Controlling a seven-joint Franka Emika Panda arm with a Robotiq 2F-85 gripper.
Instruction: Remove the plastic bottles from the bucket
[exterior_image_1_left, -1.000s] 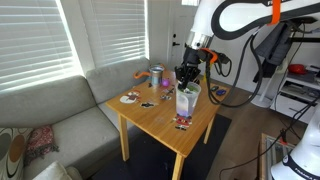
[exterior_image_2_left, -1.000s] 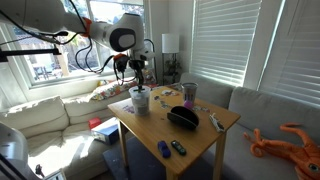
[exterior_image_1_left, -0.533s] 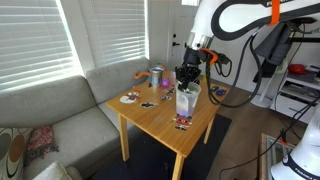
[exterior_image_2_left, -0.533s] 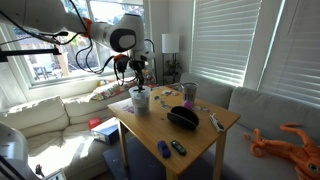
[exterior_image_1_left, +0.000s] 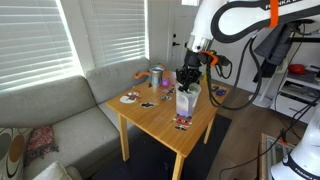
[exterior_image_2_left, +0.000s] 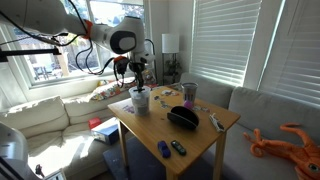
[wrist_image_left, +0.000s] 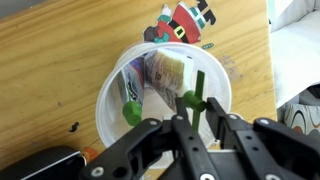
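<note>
We see the bucket (wrist_image_left: 118, 78) standing upright on the wooden table (wrist_image_left: 60, 60), near the table edge in the wrist view; just beyond its rim lies a small red, white and black figure (wrist_image_left: 186, 20), flat on the wood.

The plastic bottles (wrist_image_left: 165, 72) are inside the bucket; we make out 1 body with a yellowish label leaning against the far wall, and 2 green tops lower down, 1 toward the left and 1 toward the middle. The other label is white with blue and red print.

The gripper (wrist_image_left: 197, 128) hangs directly over the bucket's mouth, pointing straight down; its dark fingers (wrist_image_left: 184, 135) stand close together with only a narrow slit between them. The middle green top sits right at that slit; we cannot tell whether the jaws are pinching it or merely poised above it.

In an exterior view the gripper (exterior_image_1_left: 186, 78) meets the top of the bucket (exterior_image_1_left: 187, 101), which stands toward the table's far side; a grey can (exterior_image_1_left: 157, 76) stands well apart from it, nearer the grey sofa (exterior_image_1_left: 60, 115). In an exterior view a black eyeglass case (exterior_image_2_left: 182, 117) rests near the middle of the table, apart from the bucket (exterior_image_2_left: 140, 100).
</note>
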